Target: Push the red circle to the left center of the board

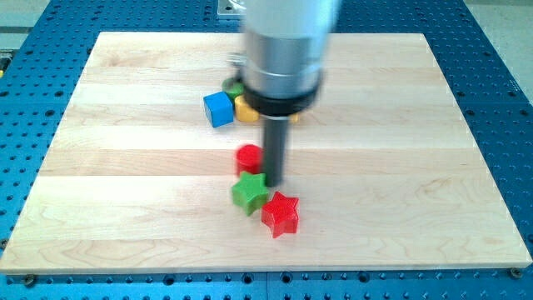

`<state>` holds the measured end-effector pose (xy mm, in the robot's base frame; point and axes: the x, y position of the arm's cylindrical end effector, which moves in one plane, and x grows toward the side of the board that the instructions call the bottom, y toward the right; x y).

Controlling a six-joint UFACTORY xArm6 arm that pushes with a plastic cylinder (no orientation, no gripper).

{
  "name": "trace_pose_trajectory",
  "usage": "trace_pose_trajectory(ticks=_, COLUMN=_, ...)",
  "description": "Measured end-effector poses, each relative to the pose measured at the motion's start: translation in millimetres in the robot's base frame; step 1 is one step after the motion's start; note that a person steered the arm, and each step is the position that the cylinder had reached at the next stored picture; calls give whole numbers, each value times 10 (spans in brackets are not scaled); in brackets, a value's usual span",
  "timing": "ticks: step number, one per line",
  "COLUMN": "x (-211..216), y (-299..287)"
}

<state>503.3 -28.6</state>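
1. you see the arm's end [283, 37] as a wide silver-grey cylinder, blurred at the top.
2. under it sits a black ring [280, 100], about as wide as the cylinder.
3. from the ring comes a straight dark rod [274, 150], thin and plain, ending at my tip [273, 184].

arm housing [283, 50] blurred, cut off at top, hiding yellow block [246, 109], green block [236, 87]
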Motion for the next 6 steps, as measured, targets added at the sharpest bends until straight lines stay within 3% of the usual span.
trace_pose_trajectory(ticks=1, x=-419, y=-867)
trace_pose_trajectory(ticks=2, x=-309, y=-696)
trace_pose_trajectory(ticks=3, x=-604, y=-347)
trace_pose_trajectory(ticks=5, x=-814, y=-1601)
trace_pose_trajectory(ticks=6, x=-656, y=-1344)
